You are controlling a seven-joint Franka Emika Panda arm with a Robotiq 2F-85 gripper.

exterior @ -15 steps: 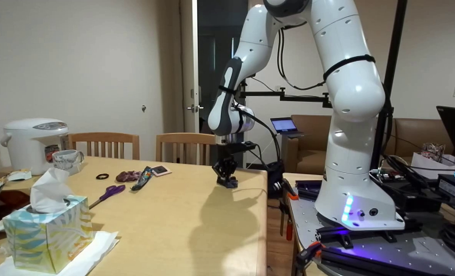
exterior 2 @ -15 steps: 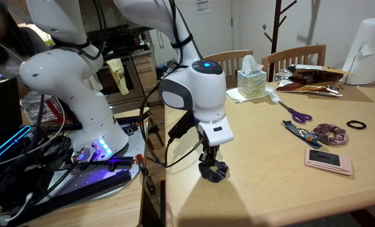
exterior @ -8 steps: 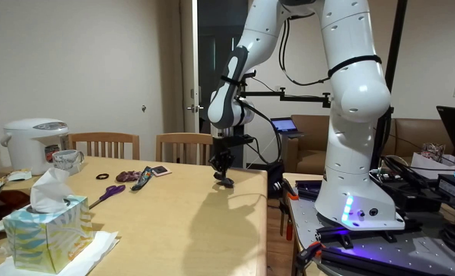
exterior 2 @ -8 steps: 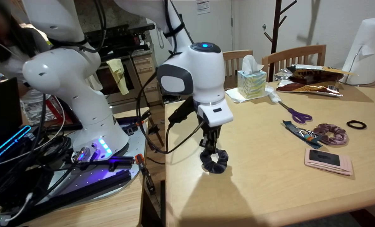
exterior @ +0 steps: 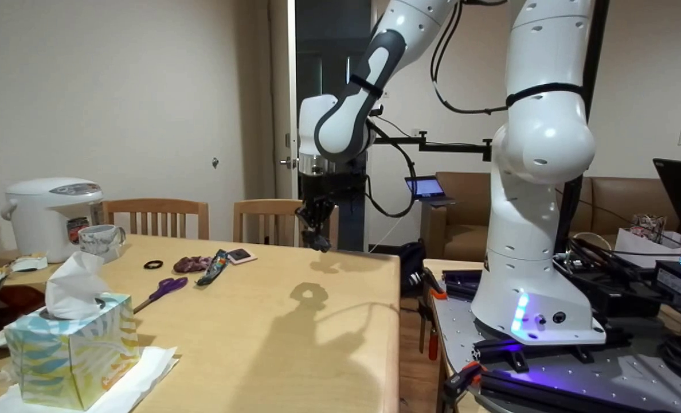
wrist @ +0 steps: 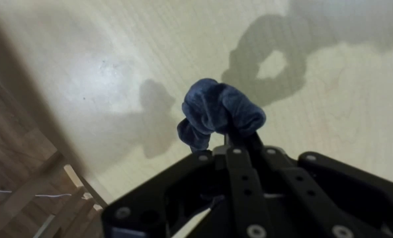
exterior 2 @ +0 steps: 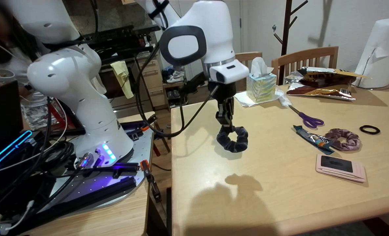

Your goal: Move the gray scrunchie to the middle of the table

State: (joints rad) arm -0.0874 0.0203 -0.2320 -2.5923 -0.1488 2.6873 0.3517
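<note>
Off the table [exterior 2: 279,183], the gray scrunchie [exterior 2: 233,146] hangs as an upright dark ring, its top edge pinched by my gripper [exterior 2: 228,127]. In the wrist view it is a bunched bluish lump [wrist: 209,105] just past the shut fingers, and the fingertips are partly hidden by its fabric. A ring-shaped shadow falls on the wood, apart from the scrunchie. The exterior view [exterior: 319,244] has it small and dark under the gripper, above the table end nearest the robot base.
Farther along the table lie purple scissors [exterior 2: 310,120], a snack wrapper [exterior 2: 314,139], a maroon scrunchie [exterior 2: 353,143], a black hair tie [exterior 2: 369,132] and a pink wallet [exterior 2: 359,170]. A tissue box [exterior 2: 261,88] stands near one long edge. A white kettle [exterior: 48,218] and a mug [exterior: 97,241] are beyond.
My gripper has risen from the tabletop with the gray scrunchie in its grip and shifted slightly away from the base. The scrunchie now hangs clear of the wood.
</note>
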